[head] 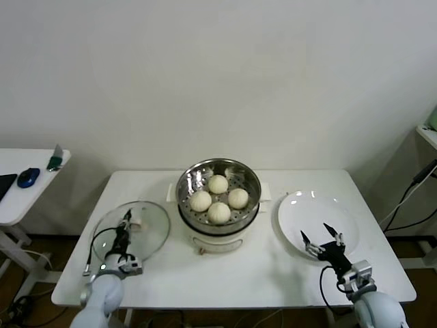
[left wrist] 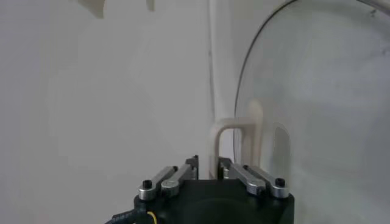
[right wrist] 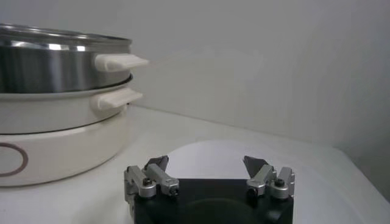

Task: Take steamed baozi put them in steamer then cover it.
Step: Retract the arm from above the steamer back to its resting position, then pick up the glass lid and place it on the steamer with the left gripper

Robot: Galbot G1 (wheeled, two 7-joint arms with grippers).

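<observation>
Four smooth cream-white steamed baozi (head: 218, 198) seated in round shiny stainless-steel steamer (head: 251, 179) on white pot base, centre of white table (head: 225, 277). Round clear glass cover (head: 151, 229) with metal rim lying flat on table, left of steamer. Left gripper (head: 125, 222) over cover, fingers drawn narrow around pale cream handle (left wrist: 234, 137). Right gripper (right wrist: 207, 176) idle above empty flat white plate (head: 300, 208) at right, fingers spread wide. Step in hand, by judgement: loading done, covering begun. Next move calls for firm hold, level lift, carry right, centring on steamer rim.

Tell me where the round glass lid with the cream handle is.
The round glass lid lies on the white table's left side, beside the steel steamer, left gripper at its handle.
</observation>
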